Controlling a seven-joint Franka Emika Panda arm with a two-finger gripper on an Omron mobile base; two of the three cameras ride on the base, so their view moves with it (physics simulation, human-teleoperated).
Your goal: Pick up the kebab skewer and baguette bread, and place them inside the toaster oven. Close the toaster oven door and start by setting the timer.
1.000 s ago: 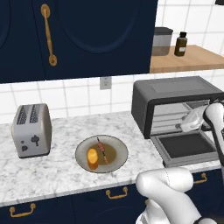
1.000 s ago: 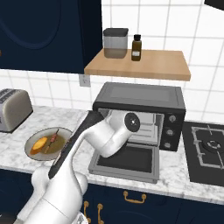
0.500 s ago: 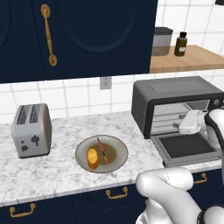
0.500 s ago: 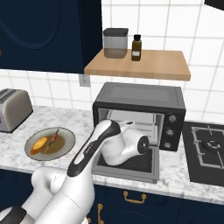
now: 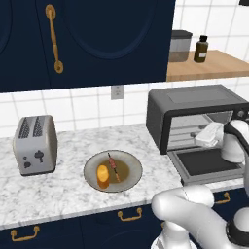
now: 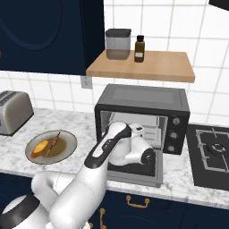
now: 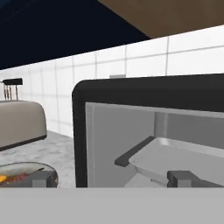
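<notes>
The kebab skewer and the orange baguette bread lie side by side on a round plate on the counter. They also appear as skewer and baguette, and at the hand view's lower left edge as skewer. The toaster oven stands to the right. Its door lies folded down flat, and a metal tray sits inside. My gripper hovers open and empty above the door at the oven mouth, far right of the plate. Both fingertips stand wide apart.
A silver two-slot toaster stands left of the plate. A wooden shelf with a canister and a brown bottle hangs above the oven. A stove top lies right of the oven. Bare marble counter surrounds the plate.
My wrist has dropped lower in front of the oven mouth and the hand has turned toward the left. The jaws stayed open. Plate, food and oven door have not moved.
</notes>
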